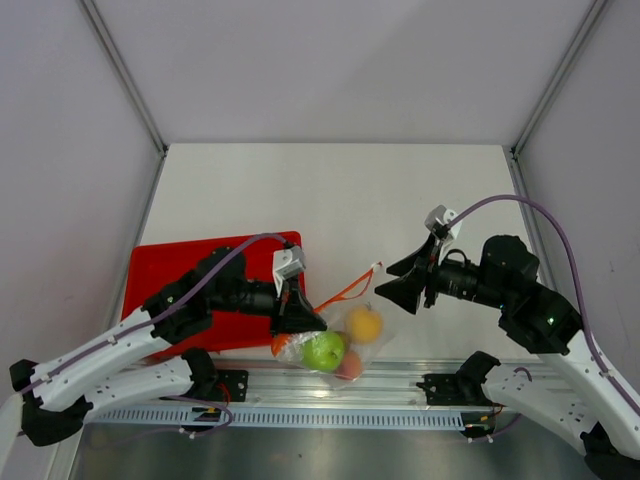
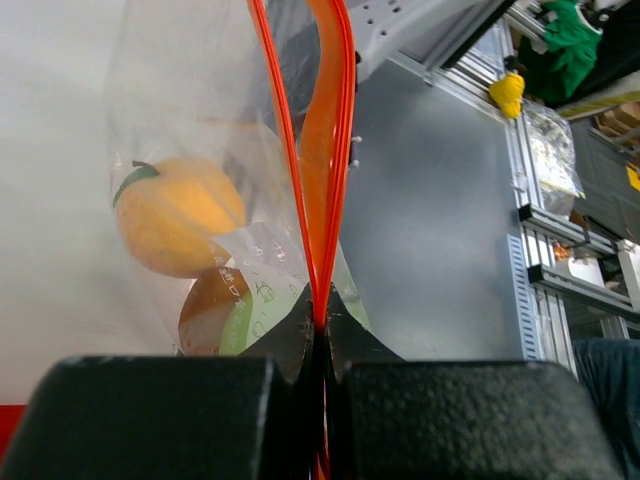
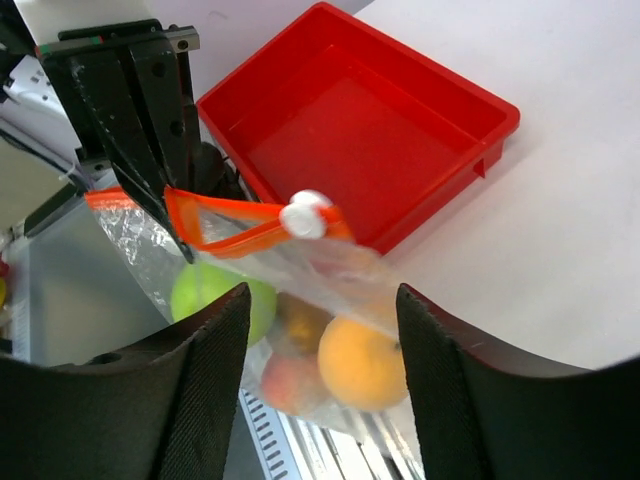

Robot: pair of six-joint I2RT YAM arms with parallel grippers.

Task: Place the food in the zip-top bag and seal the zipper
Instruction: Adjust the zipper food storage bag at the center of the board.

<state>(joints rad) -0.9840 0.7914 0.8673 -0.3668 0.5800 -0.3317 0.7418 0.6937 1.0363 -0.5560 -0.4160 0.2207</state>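
Top external view: the food (image 1: 325,350) sits inside the zip-top bag (image 3: 140,240) at the counter's near edge, midway along. The left claw (image 1: 299,320) pinches one end of the zipper (image 1: 348,292). The right claw (image 1: 385,282) hangs spread beside the other end. The strips look parted, so sealing remains.

The left arm (image 1: 120,345) is stretched low from the near-left corner toward the middle of the near edge. Its wrist is levelled so that the left gripper (image 1: 298,318) is pointed rightward along that edge, with its jaws pressed together on the zipper (image 2: 325,150) and no gap seen between them. The right arm (image 1: 560,340) is raised from the near-right corner and bent at the elbow, the forearm is directed leftward toward the worktop's middle, and the right gripper (image 1: 396,283) is held wide open, its 2 fingers (image 3: 200,390) spread well apart.
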